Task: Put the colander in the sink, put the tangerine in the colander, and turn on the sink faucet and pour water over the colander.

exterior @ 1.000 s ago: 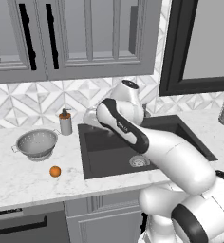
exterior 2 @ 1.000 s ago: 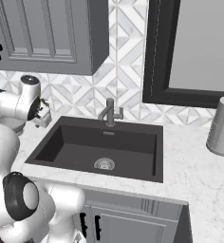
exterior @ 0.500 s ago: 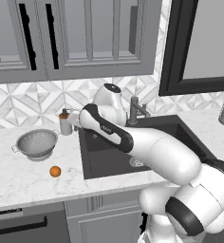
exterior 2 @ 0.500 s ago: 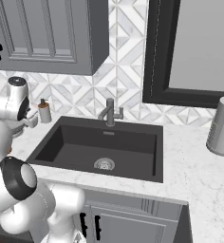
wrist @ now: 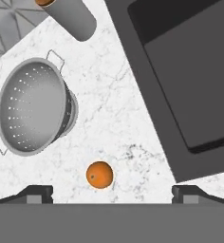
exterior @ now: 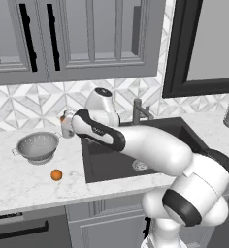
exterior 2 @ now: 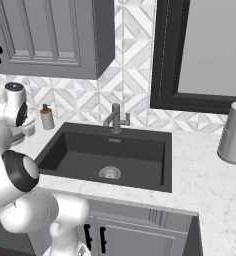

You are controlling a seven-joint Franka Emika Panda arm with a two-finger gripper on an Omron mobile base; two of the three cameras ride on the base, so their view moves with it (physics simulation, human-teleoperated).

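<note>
An empty colander [wrist: 35, 107] sits upright on the marble counter [wrist: 118, 118] beside the dark, empty sink [exterior: 136, 160], a tangerine [wrist: 99, 174] nearby (not inside it), while the gripper [wrist: 112, 192] hangs above, fingers spread wide, grasping nothing.

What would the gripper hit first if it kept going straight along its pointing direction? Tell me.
Probably bare counter: the open gripper points down at marble between the colander, tangerine and sink. Depth unclear.

Colander [exterior: 37, 146] upright on counter – tangerine [exterior: 56, 175] beside.
</note>
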